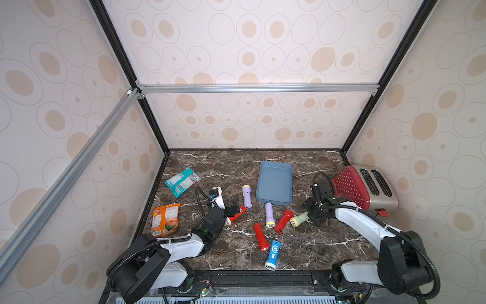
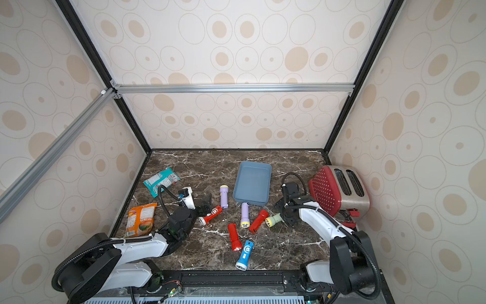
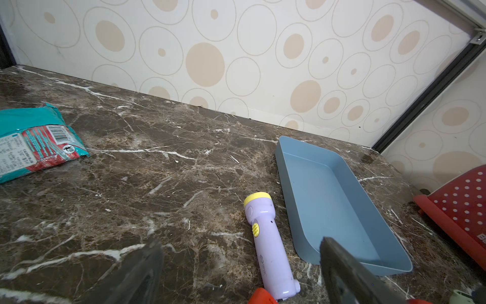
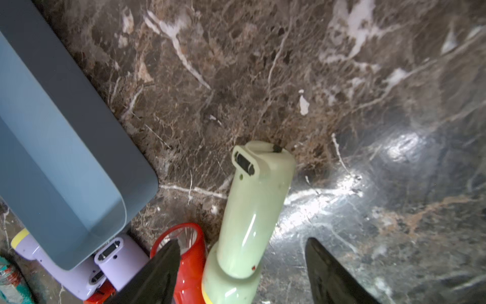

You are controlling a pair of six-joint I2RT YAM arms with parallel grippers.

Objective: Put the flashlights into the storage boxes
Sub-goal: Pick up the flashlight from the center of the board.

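On blue flashlight (image 1: 273, 254), white round logo (image 1: 275, 248); left claw (image 3: 240, 244) and right claw (image 4: 244, 243) wide.

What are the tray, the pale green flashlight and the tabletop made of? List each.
Tray: matte plastic, apparently; moulded rounded corners, soft sheen.
Pale green flashlight: glossy plastic; bright streaks on its body.
Tabletop: polished marble or marble-look laminate, cannot tell which; white veins, mirror glare.

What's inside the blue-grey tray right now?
Nothing shows inside the tray: its floor is bare in both top views. A lilac flashlight lies just outside its near wall. In the left wrist view an end effector finger hides one corner.
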